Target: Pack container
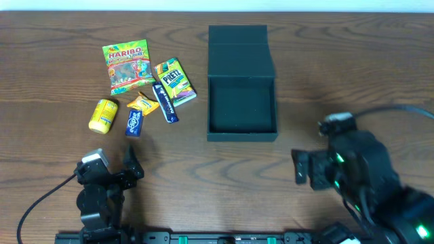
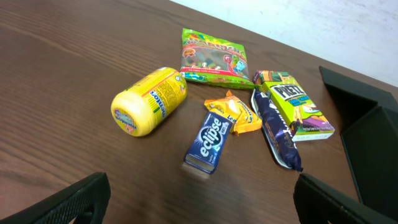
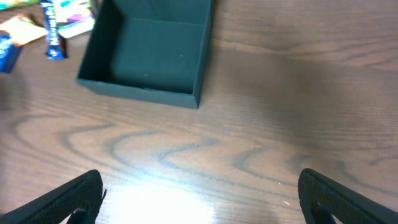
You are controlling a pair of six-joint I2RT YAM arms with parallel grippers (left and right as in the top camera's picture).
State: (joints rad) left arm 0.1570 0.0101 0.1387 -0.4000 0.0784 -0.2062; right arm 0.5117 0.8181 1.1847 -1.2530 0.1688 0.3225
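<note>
Teal-black cardboard, the container [image 1: 242,135] sits mid-table, flap lid [image 1: 237,51] laid back, only its bare floor showing inside. Overhead shows the whole lid; the right wrist view crops it. The left wrist view makes the Eclipse pack [image 2: 209,142] most legible, beside a yellow tub [image 2: 149,101]. Both gape empty: left gripper [image 2: 202,202] and right gripper [image 3: 202,199].

The container [image 1: 241,57] is dark teal, the tub [image 1: 103,115] yellow, the table [image 1: 54,61] brown wood-grain.

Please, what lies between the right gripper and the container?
Nothing lies there. Only bare table separates the right gripper from the container. The right wrist view shows this most clearly.
</note>
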